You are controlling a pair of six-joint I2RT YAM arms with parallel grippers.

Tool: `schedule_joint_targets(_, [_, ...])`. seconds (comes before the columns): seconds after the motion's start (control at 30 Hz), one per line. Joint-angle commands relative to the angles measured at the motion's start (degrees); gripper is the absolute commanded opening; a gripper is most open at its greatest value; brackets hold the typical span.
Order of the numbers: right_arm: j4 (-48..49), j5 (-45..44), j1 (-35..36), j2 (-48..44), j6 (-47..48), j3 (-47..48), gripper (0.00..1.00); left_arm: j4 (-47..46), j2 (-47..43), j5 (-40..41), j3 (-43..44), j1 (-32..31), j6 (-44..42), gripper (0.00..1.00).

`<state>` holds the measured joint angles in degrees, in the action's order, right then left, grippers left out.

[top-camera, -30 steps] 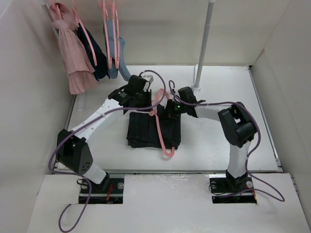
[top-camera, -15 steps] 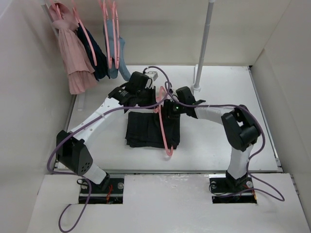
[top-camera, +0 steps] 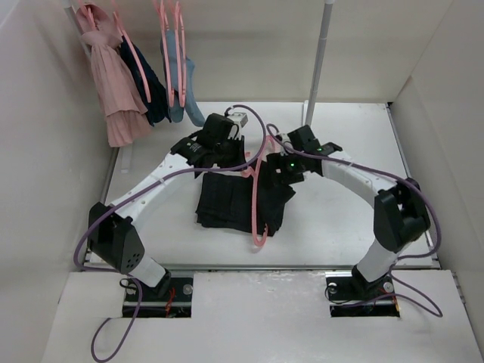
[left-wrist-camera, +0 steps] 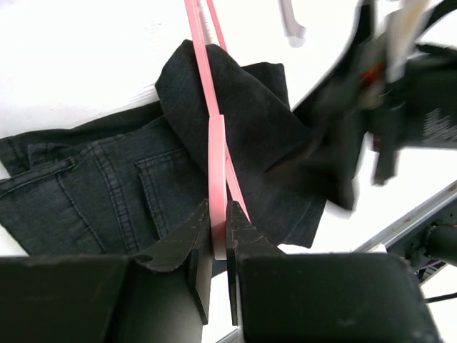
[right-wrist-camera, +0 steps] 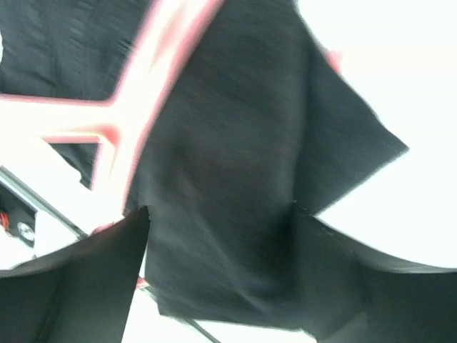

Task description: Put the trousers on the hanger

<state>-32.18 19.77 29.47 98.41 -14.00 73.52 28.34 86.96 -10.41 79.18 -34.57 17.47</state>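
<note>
The black trousers (top-camera: 225,201) lie folded in the middle of the table, and one flap (left-wrist-camera: 235,107) is draped over a bar of the pink hanger (top-camera: 257,203). The hanger runs from between the two grippers down to its rounded end near the table's front. My left gripper (left-wrist-camera: 219,214) is shut on the hanger's flat pink bar, just above the denim-textured cloth (left-wrist-camera: 100,189). My right gripper (right-wrist-camera: 218,214) hovers open over the black fabric (right-wrist-camera: 228,143), its fingers wide apart; the pink hanger (right-wrist-camera: 153,68) shows blurred to its left. In the top view the right gripper (top-camera: 286,174) is at the trousers' right edge.
Pink (top-camera: 113,83), navy (top-camera: 151,91) and blue-grey (top-camera: 183,91) garments hang on pink hangers at the back left. A grey pole (top-camera: 318,68) stands at the back centre. White walls close in on both sides. Purple cables loop over both arms.
My right gripper has opened and drawn back to the right, leaving the black flap over the hanger. The left gripper has kept its grip, and the hanger has shifted slightly.
</note>
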Motion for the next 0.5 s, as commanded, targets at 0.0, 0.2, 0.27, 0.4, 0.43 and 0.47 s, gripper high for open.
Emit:
schedule_joint_targets(0.0, [-3.77, -1.14, -5.29, -5.15, 0.12, -3.90, 0.71, -1.79, -0.30, -0.13, 0.28, -0.41, -0.16, 0.00])
schedule_joint_targets(0.2, [1.85, 10.71, -10.31, -7.44, -0.41, -10.66, 0.06, -1.79, 0.23, -0.13, 0.28, -0.41, -0.16, 0.00])
schedule_joint_targets(0.27, [5.63, 15.19, -10.31, -6.31, -0.94, -12.25, 0.00, -1.79, 0.23, -0.13, 0.80, -0.41, -0.16, 0.00])
schedule_joint_targets(0.4, [10.29, 20.64, -9.00, -1.48, -2.08, -14.18, 0.00, -1.79, 0.76, -0.75, 2.29, -0.41, -0.69, 0.00])
schedule_joint_targets(0.43, [11.78, 22.40, -9.00, -0.68, -2.08, -15.15, 0.00, -1.79, 0.76, -0.75, 2.82, -0.41, -0.69, 0.00])
schedule_joint_targets(0.47, [16.06, 24.42, -9.00, 0.02, -4.00, -15.77, 0.00, -1.79, 0.76, -1.27, 2.83, -0.41, -0.69, 0.00])
